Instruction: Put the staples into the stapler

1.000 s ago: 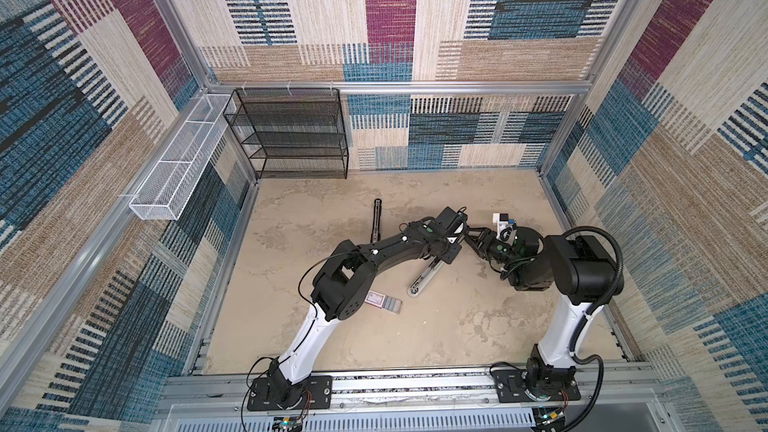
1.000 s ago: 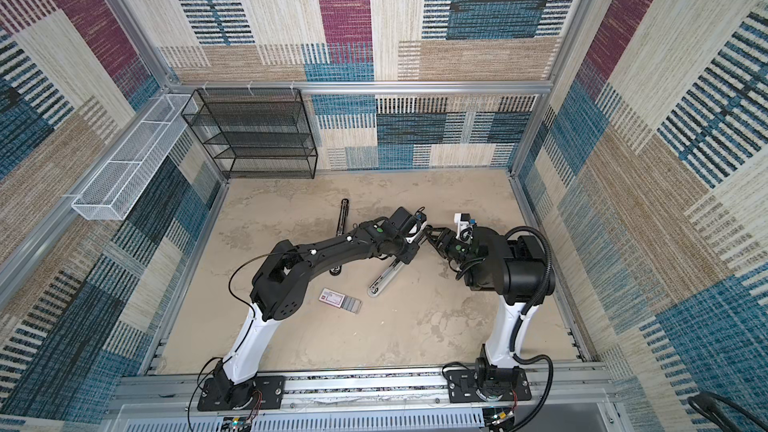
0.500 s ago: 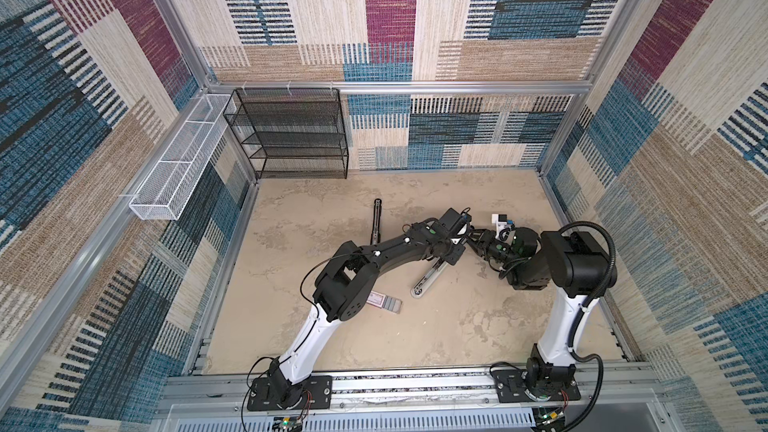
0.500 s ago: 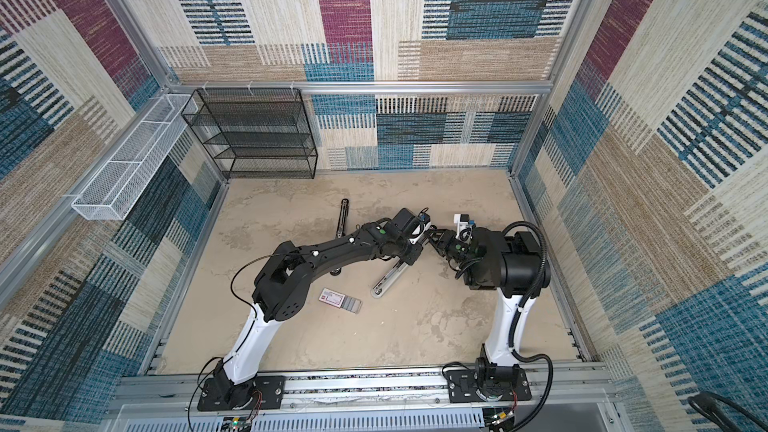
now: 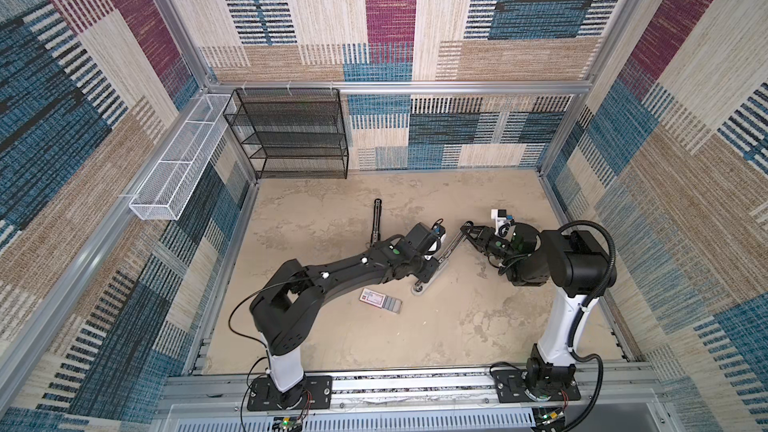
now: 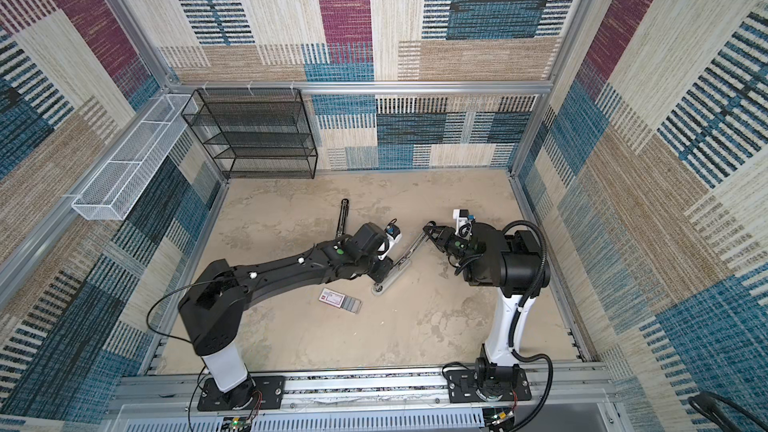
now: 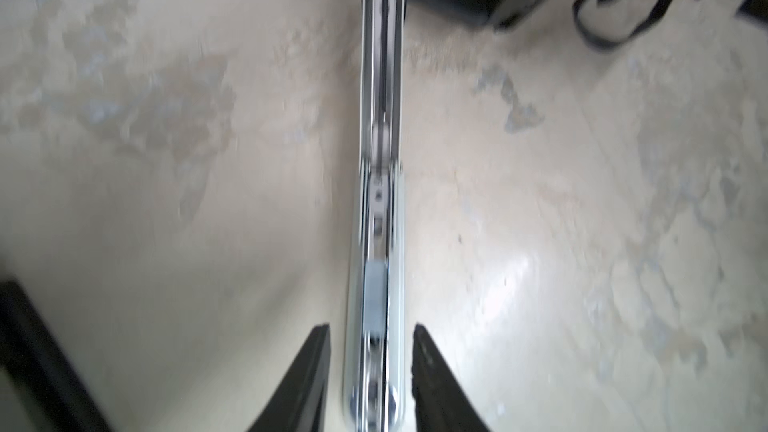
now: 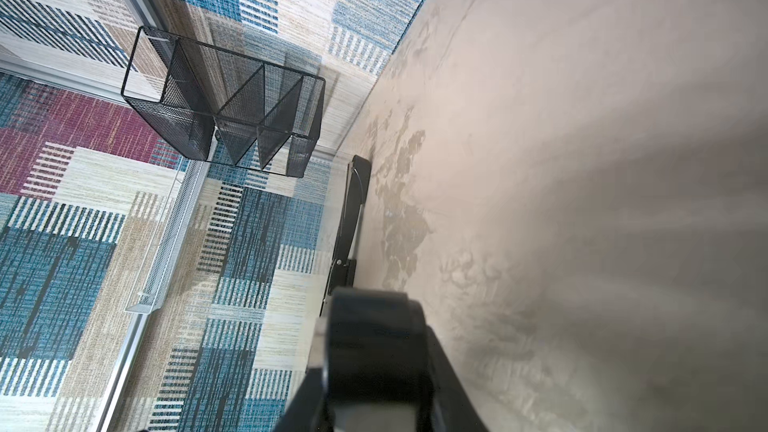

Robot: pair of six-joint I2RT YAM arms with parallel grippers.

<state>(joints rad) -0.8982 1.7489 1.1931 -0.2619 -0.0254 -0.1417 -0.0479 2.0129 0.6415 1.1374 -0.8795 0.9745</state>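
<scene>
Nearest you, the staples (image 5: 380, 300) lie in their small white box on the surface (image 5: 374, 351), grey strips poking out, close to the near end of the stapler (image 5: 451, 245) but not touching it. You seem early in the task: the stapler lies opened out with its metal channel facing up, and no strip appears lifted or loaded, so picking one up and sliding it in are yet to do. Your left pincer (image 7: 371, 328) is moving in the air above the stapler, partly open. Farther on, your right pincer (image 5: 466, 227) is closed on the stapler's far end. Beyond lie a black bar (image 5: 376, 222) and a wire rack (image 5: 291, 135).
</scene>
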